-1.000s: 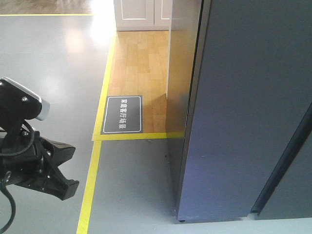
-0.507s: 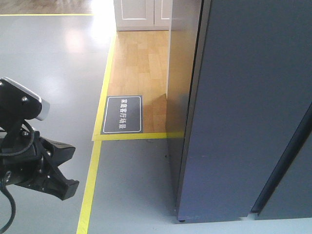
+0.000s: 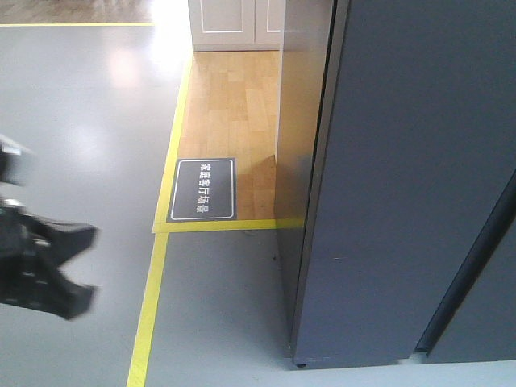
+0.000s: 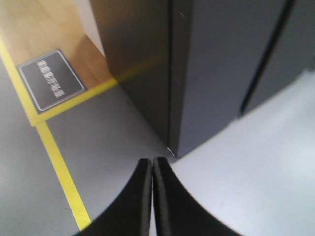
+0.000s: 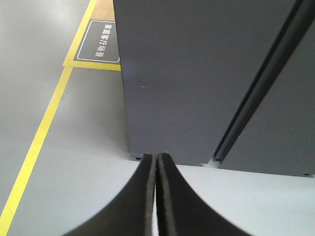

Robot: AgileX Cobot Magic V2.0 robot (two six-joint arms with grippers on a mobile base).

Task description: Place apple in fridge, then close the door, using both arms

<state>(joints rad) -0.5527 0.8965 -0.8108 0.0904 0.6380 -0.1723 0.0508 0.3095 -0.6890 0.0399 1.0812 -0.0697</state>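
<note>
You see the fridge [image 3: 403, 185] with its door [image 5: 197, 78] flat against the body, so it looks closed from outside. No apple shows in any view. I judge that either the apple is already inside and the task is almost finished, or the apple is not yet fetched; these views cannot decide it, because the inside of the fridge is hidden.

The left claw [image 4: 152, 196] is clenched, its two fingers pressed together with nothing between them. The right claw [image 5: 156, 196] is also clenched and empty. Both hang above the grey floor [image 3: 81, 121], in front of the lower part of the fridge and apart from it. In the front view the left arm [image 3: 36, 262] is only a blurred dark shape at the left edge, well apart from the fridge.

Because the apple is not visible, you cannot place it relative to either claw. Near the fridge corner there are a yellow floor line [image 3: 149, 314] and a dark floor sign [image 3: 201, 189].
</note>
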